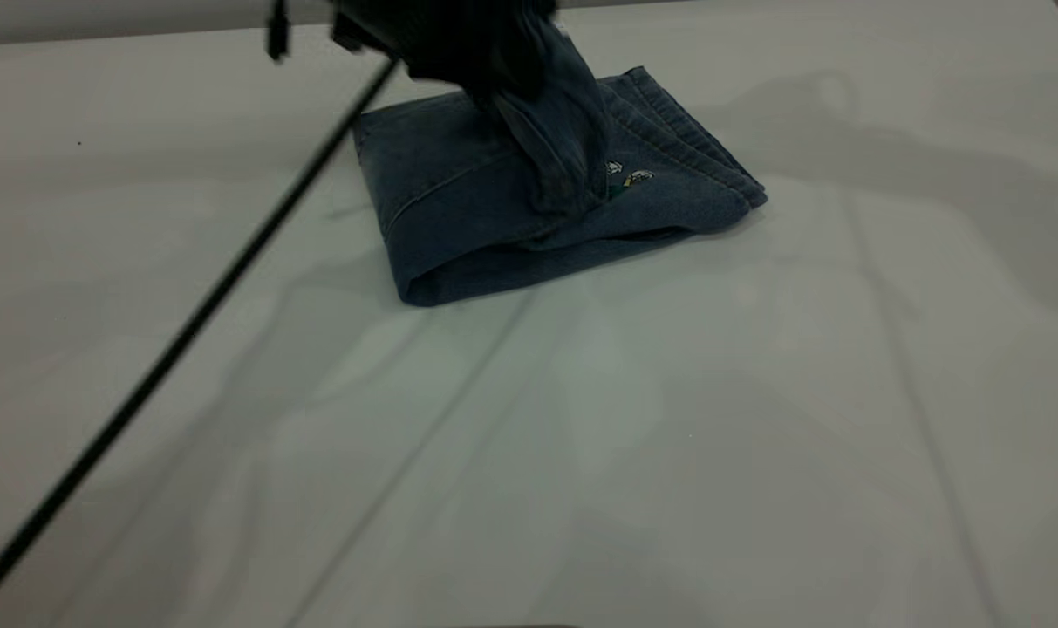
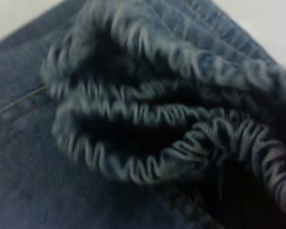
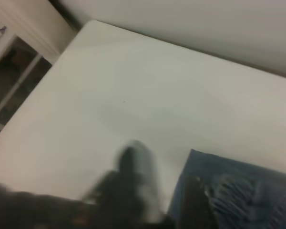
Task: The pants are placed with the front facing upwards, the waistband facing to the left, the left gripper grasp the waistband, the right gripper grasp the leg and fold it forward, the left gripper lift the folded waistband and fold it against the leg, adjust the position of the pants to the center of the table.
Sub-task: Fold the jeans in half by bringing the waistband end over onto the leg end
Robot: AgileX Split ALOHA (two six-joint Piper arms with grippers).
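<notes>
The blue denim pants [image 1: 467, 218] lie folded on the white table [image 1: 581, 453], far from the front edge. My left gripper [image 1: 502, 83] hangs over them at the top of the exterior view, shut on the ruched waistband [image 2: 148, 119], and lifts a bunched strip of denim [image 1: 563, 139] off the folded stack. Small embroidery [image 1: 629, 177] shows beside that strip. In the left wrist view the puckered band fills the picture and the gripper [image 2: 243, 200] is only a dark shape. My right gripper [image 3: 162, 202] is off to the side of the pants [image 3: 243, 195], its two blurred prongs apart, holding nothing.
A black cable [image 1: 188, 323] runs slantwise from the near left corner up to the left arm. The table's far edge [image 1: 145, 35] lies just behind the pants. The right wrist view shows a table corner [image 3: 88, 24] with floor and furniture [image 3: 9, 90] beyond it.
</notes>
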